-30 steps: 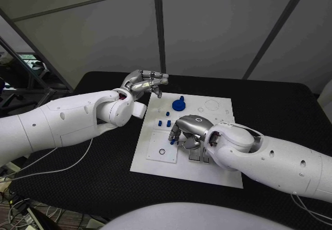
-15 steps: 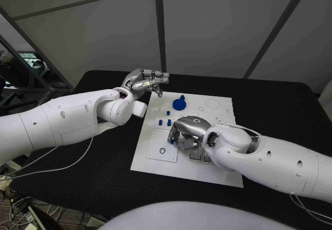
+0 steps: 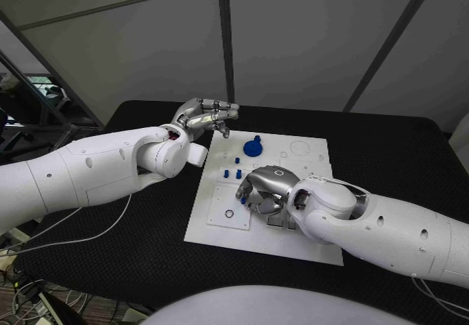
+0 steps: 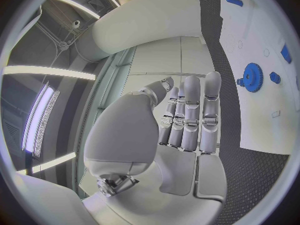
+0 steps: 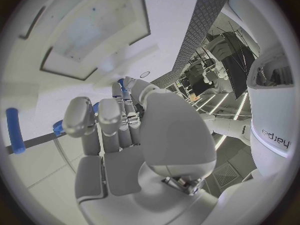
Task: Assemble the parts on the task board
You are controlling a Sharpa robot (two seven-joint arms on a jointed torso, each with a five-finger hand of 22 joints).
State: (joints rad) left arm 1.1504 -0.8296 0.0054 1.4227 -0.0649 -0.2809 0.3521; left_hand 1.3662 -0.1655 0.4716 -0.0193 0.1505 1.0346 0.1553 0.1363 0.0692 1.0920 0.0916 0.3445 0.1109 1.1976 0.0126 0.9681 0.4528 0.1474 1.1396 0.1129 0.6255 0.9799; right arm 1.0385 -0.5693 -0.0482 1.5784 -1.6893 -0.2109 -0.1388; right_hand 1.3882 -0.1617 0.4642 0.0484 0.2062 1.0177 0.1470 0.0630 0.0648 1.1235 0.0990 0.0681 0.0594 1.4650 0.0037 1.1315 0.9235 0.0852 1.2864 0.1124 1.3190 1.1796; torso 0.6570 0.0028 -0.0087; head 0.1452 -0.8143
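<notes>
The white task board (image 3: 305, 161) lies mid-table. My right hand (image 3: 263, 191) is low over its middle with fingers curled down, pinching a small blue part (image 3: 243, 194) at the fingertips; the right wrist view shows that blue part (image 5: 121, 84) between thumb and finger. A blue gear (image 3: 253, 147) stands at the board's far side, also in the left wrist view as the gear (image 4: 252, 77). Small blue pegs (image 3: 238, 161) stand just nearer than it. My left hand (image 3: 205, 115) hovers off the board's far left corner with straight fingers (image 4: 190, 110), holding nothing.
A raised white plate (image 3: 217, 202) with a black ring (image 3: 228, 214) sits on the board's near left. Grey slots (image 3: 280, 222) lie just under my right forearm. A loose blue peg (image 5: 14, 130) lies on the board beside my right hand. Black table surrounds the board.
My right hand has opened a little and sunk slightly over the blue part. The left hand and the other parts have stayed put.
</notes>
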